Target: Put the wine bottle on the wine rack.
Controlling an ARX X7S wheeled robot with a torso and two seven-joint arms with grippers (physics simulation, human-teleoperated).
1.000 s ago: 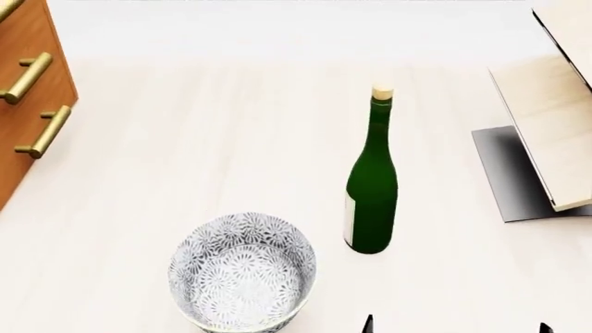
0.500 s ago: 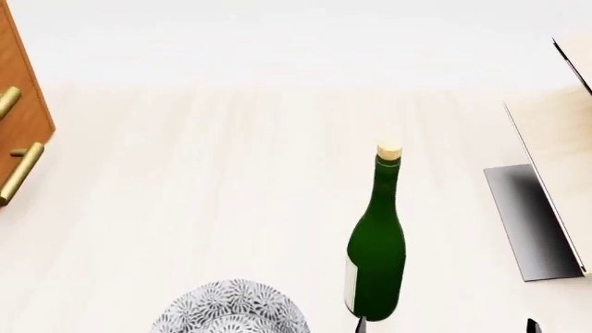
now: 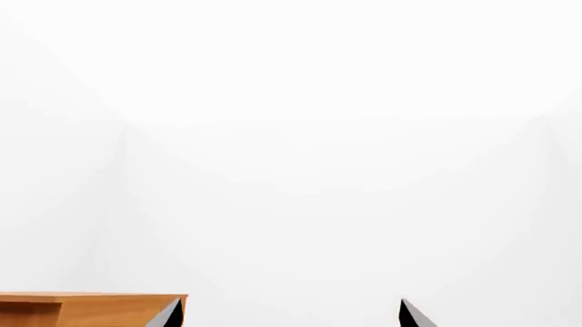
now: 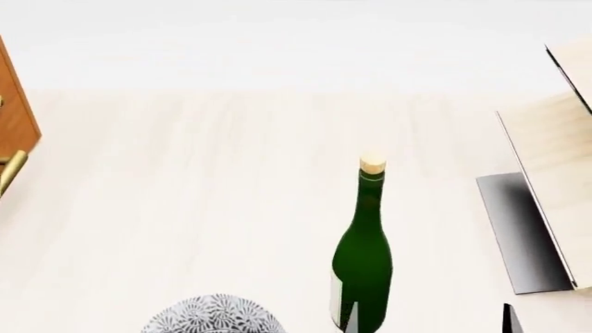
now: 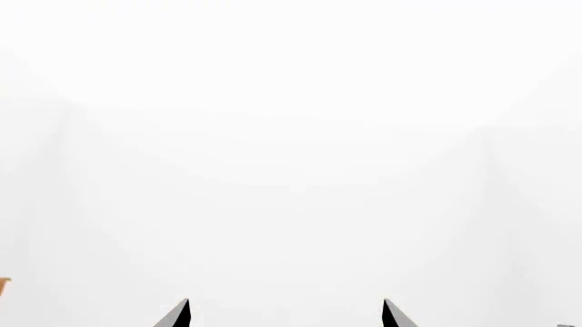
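- Wine bottle stands upright on the pale bench, near the lower edge of the head view, tan cork uppermost and a pale label strip low on its side.
- Wine rack sits to the right of the bottle and well apart from it; only its left part is in frame: tilted light-wood boards over a dark grey base plate.
- Patterned bowl lies to the left of the bottle, near it but apart, cut off by the frame edge.
- Orange-brown cabinet with a brass handle stands at the far left, clear of the working path.
- Right tool is spread, two dark fingertips standing apart with nothing between them. In the head view one dark tip shows over the bottle's base and the other to its right; whether the first touches the glass probably cannot be settled from this angle.
- Left tool is likewise spread and empty, pointing at blank wall with the cabinet top at one side.
- Judgement: the step in hand is the approach to grasp; the bottle is not yet held.
- Recommendation: bring the right tool level with the wide body below the shoulder, centre the glass between the fingertips, and clench only once both sides are bracketed. A tall, narrow bottle should tip readily if nudged off-centre, so approach slowly.
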